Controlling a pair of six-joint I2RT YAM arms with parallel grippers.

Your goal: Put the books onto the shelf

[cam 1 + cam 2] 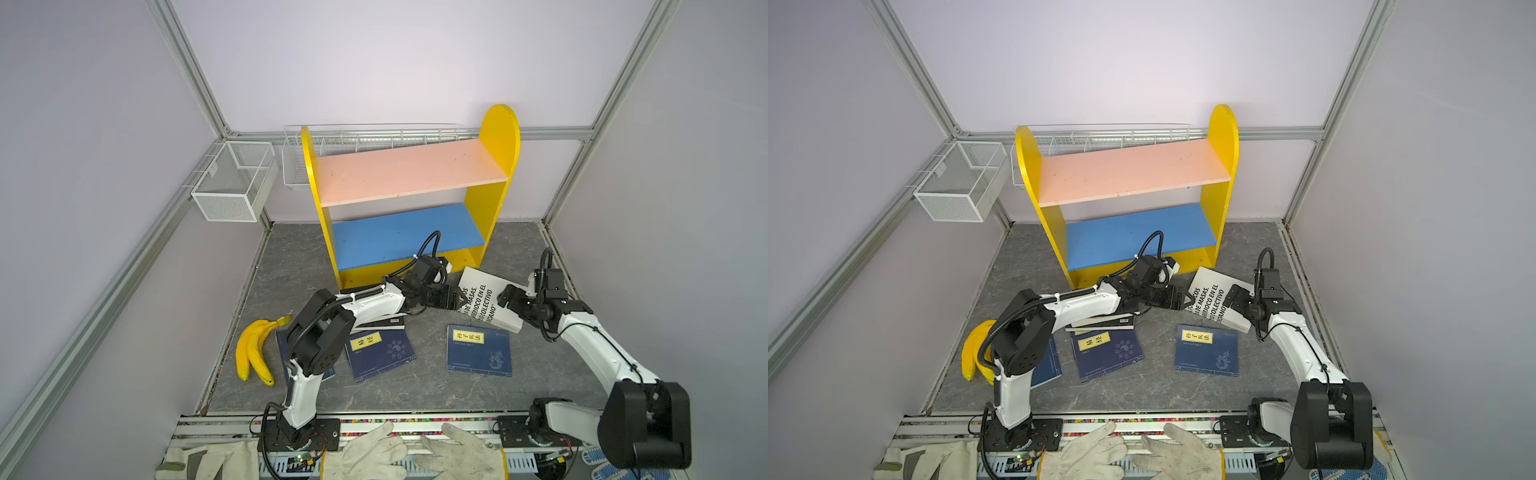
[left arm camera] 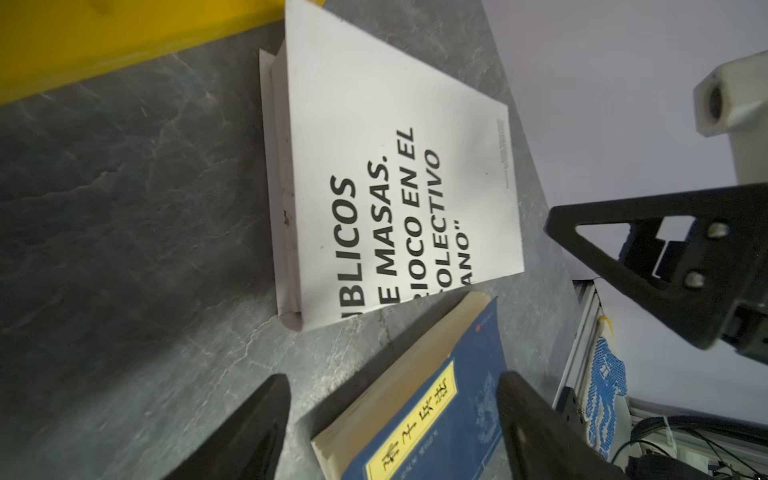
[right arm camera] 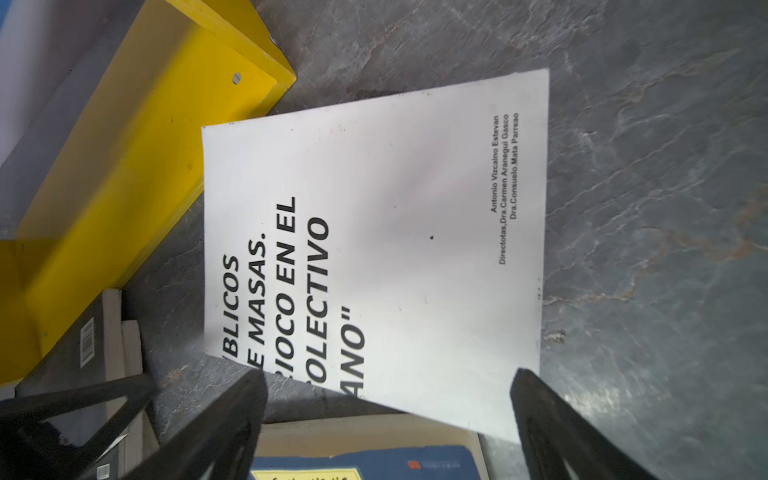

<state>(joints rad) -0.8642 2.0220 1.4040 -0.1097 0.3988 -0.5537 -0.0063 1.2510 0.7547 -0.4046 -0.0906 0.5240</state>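
The yellow shelf (image 1: 490, 199) stands at the back with a bare pink upper board (image 1: 407, 170) and a bare blue lower board (image 1: 403, 232). In front of its right foot lies the large white book (image 1: 482, 291) (image 3: 395, 208), just behind a navy book (image 1: 478, 349) (image 2: 415, 415). My left gripper (image 1: 459, 301) (image 2: 395, 399) hovers open at the white book's left edge. Over that book's right side my right gripper (image 1: 503, 297) (image 3: 386, 386) is open, holding nothing. A second navy book (image 1: 380, 353) lies mid-table, and a third (image 1: 1046, 365) sits partly under my left arm. Black paperbacks (image 1: 386, 322) (image 3: 83, 332) are stacked beneath my left forearm.
Two bananas (image 1: 253, 353) lie at the table's left edge. A white mesh basket (image 1: 235, 180) hangs on the left frame, and a long wire basket (image 1: 374, 137) sits behind the shelf. Work gloves (image 1: 374, 453) rest on the front rail between the arm bases.
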